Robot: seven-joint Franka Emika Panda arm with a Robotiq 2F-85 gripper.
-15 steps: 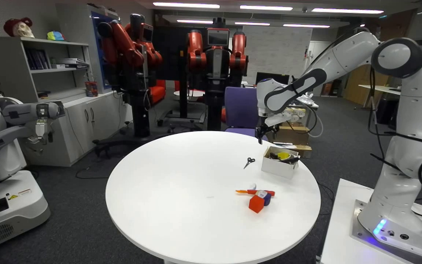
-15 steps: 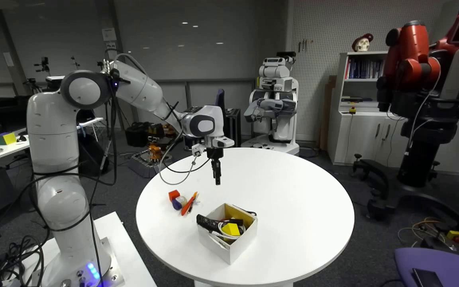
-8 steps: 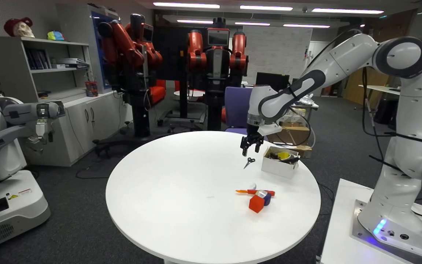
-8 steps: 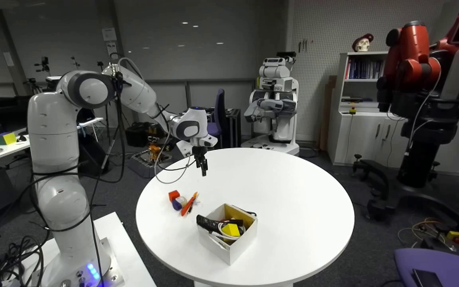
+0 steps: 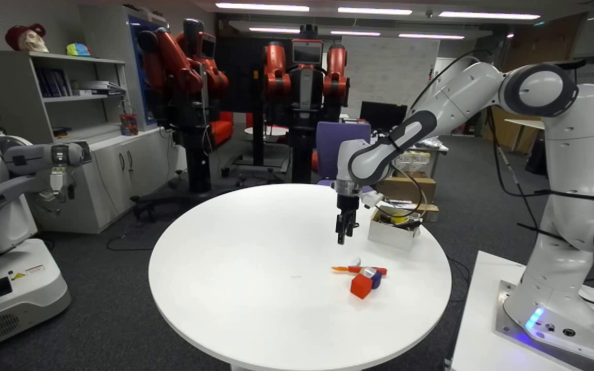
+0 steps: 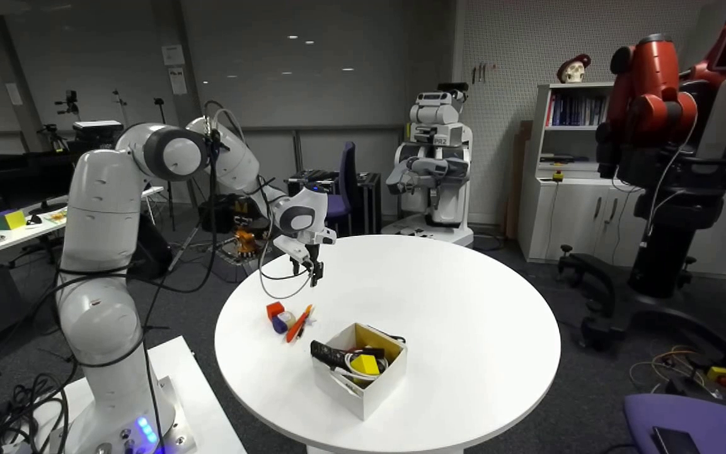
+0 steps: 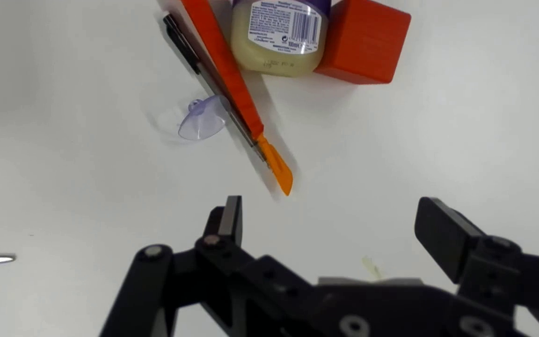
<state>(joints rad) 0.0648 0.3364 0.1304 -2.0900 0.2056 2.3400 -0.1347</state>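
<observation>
Empty gripper (image 7: 329, 217), jaws spread, hovers near the orange-tipped tool (image 7: 228, 65) (presumably an approach step); contact calls for descent.

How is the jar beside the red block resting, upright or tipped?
Tipped: the jar lies on its side, its label face-up in the wrist view, its purple lid pointing sideways in both exterior views.

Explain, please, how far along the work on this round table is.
Looks partly done: the white box holds a remote and a yellow block. In hand: nothing; the gripper hangs open and empty above the round table. Probably left: a red block, a jar, a pen, a suction cup and a red stick with an orange tip lie loose outside the box.
</observation>
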